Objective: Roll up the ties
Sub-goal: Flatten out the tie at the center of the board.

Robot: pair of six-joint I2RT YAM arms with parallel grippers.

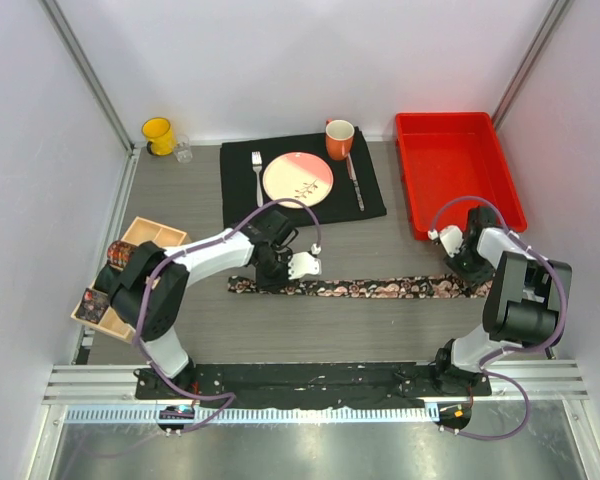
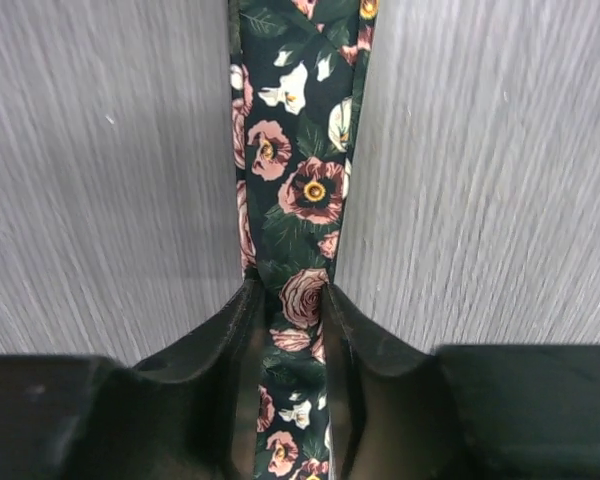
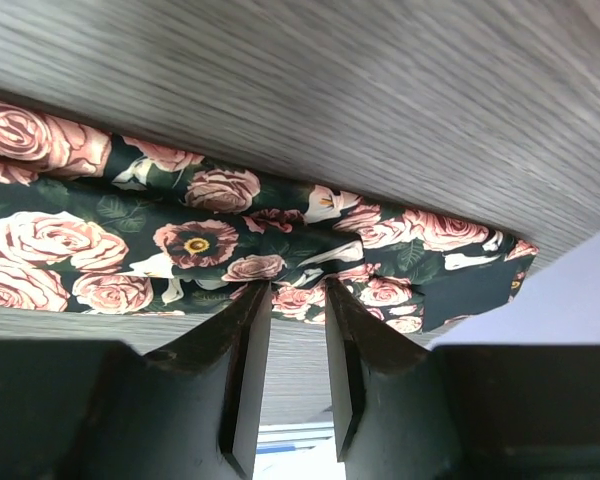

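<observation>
Barely started tbh: tie (image 1: 380,288) flat on bench (image 1: 310,330), clamped in left pincer (image 2: 288,300) near narrow end, grip of right pincer (image 3: 298,290) impossible to tell, zero turns rolled into it yet.

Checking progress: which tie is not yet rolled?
The black floral tie, lying flat as a long strip across the table; the coiled ties sit in the wooden tray at left.

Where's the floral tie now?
Top view: the floral tie lies stretched across mid-table in front of the placemat, left gripper and right gripper near its ends.
</observation>
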